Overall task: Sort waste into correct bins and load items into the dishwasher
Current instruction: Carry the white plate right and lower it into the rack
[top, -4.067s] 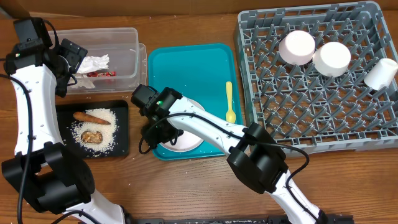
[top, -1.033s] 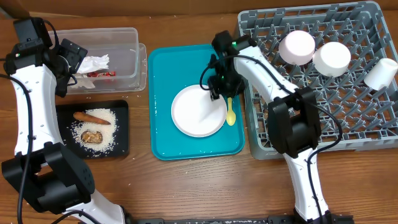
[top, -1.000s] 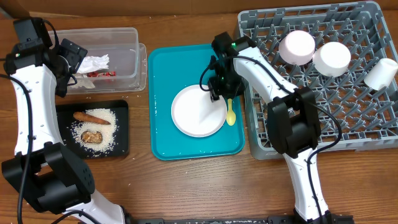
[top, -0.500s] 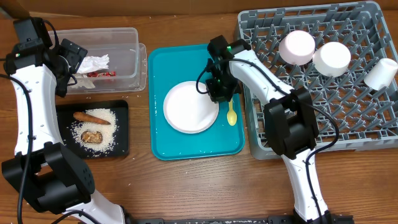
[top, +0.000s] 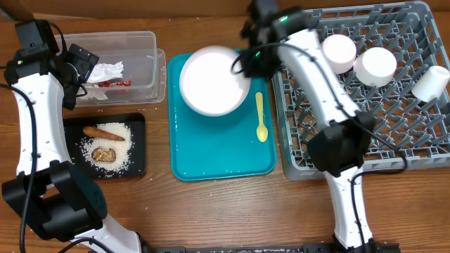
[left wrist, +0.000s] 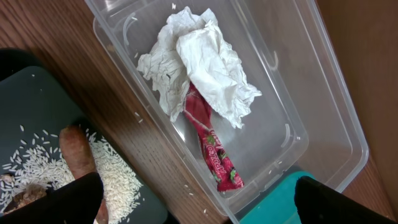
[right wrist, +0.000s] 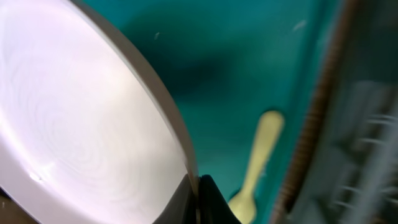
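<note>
My right gripper (top: 244,65) (right wrist: 198,200) is shut on the rim of the large white plate (top: 213,81) (right wrist: 81,124). It holds the plate raised and tilted over the back of the teal tray (top: 211,151). The yellow spoon (top: 260,116) (right wrist: 258,163) lies on the tray's right side. My left gripper (top: 79,72) (left wrist: 199,214) hangs open and empty over the near edge of the clear tub (top: 140,63) (left wrist: 311,93). The tub holds the crumpled napkin (left wrist: 199,68) and the red wrapper (left wrist: 214,149). The black tray (top: 137,151) carries the carrot (top: 103,131), a brown lump (top: 104,154) and rice.
The grey dish rack (top: 351,133) (right wrist: 364,124) stands right of the teal tray. Along its back sit a pale pink bowl (top: 337,53), a white bowl (top: 375,67) and a small cup (top: 430,83). Loose rice grains lie on the wood beside the tub.
My right gripper has shut on the plate's rim. It has lifted the plate off the tray's middle and carried it up toward the tray's back. The left arm has not moved.
</note>
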Robot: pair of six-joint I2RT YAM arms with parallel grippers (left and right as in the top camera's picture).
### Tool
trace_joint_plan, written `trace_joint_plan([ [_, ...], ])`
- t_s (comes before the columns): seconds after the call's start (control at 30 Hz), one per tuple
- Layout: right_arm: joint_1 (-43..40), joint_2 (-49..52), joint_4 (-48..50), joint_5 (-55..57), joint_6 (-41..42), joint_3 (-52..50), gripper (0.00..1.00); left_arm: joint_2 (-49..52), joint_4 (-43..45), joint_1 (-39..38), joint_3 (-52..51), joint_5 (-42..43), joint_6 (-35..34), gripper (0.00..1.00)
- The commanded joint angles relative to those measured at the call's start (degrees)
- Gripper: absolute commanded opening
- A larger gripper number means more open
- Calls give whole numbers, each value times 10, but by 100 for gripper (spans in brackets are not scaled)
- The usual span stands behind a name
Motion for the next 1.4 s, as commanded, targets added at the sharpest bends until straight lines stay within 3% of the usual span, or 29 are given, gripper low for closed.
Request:
trace_joint_plan([
  [0.0,-66,-55,-50,127,48,108,4,1,0,-2,5,-2,-5,100],
  [0.07,-113,-67,-93,204,57,162,4,1,0,-2,5,-2,-5,100],
  [0.2,-167,-83,-92,389,132,159,4,1,0,-2,5,-2,-5,100],
  [0.3,-180,-82,-70,459,148,139,4,1,0,-2,5,-2,-5,100],
  [0.77,-171,-82,82,515,146,-2,4,1,0,-2,5,-2,-5,100],
  [1.37,-119,-81,147,549,145,-114,4,1,0,-2,5,-2,-5,100],
])
